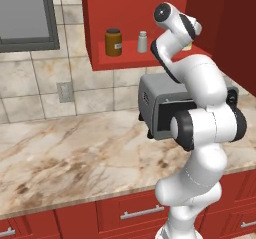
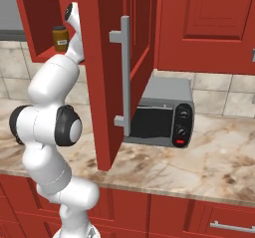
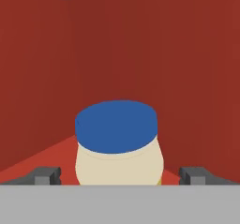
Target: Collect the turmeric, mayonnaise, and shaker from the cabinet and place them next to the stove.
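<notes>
- Two fingertips (image 3: pixel 47 176) spread wide on the gripper (image 3: pixel 121 176), gripping nothing yet, flanking the mayonnaise (image 3: pixel 117 145).
- Looks rigid, smooth, probably slippery; best squeezed round the cream body below the blue lid.
- Sitting deep inside the cabinet (image 1: pixel 130 58), on its shelf.

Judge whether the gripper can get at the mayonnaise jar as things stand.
Probably yes. The gripper is open inside the cabinet, one fingertip on each side of the mayonnaise, with nothing between them.
</notes>
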### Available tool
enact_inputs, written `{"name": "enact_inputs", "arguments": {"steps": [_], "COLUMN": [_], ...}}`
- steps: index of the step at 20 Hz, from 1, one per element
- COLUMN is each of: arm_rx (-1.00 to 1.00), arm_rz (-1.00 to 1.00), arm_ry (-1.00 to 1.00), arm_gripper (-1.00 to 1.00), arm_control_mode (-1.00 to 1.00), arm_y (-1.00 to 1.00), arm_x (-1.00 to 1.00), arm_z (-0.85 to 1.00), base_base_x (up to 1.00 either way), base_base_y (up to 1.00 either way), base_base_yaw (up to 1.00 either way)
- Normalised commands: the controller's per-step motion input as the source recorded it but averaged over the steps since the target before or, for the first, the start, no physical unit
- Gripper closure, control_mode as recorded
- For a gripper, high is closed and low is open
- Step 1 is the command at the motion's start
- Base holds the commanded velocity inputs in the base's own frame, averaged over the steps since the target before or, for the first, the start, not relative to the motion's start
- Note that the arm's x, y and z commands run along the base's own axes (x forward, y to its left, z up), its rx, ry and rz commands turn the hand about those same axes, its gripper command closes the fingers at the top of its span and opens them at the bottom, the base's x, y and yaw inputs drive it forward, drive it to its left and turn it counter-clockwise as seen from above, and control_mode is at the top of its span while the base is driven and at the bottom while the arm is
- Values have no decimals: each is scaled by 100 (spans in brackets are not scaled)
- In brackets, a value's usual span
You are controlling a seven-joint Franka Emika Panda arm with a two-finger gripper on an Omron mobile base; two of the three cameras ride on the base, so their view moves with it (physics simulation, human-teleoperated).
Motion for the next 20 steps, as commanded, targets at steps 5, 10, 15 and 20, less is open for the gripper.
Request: {"name": "enact_inputs", "arguments": {"steps": [5, 10, 15, 20], "arm_rx": [0, 0, 0, 0], "arm_rz": [-1, 0, 0, 0], "arm_ry": [0, 0, 0, 0], "arm_gripper": [-100, -100, -100, -100], "arm_control_mode": [-100, -100, -100, -100], "arm_y": [0, 0, -3, -16], "arm_x": [4, 13, 9, 2], "arm_z": [0, 0, 0, 0], "base_base_x": [0, 0, 0, 0], "base_base_y": [0, 0, 0, 0], "base_base_yaw": [0, 0, 0, 0]}}
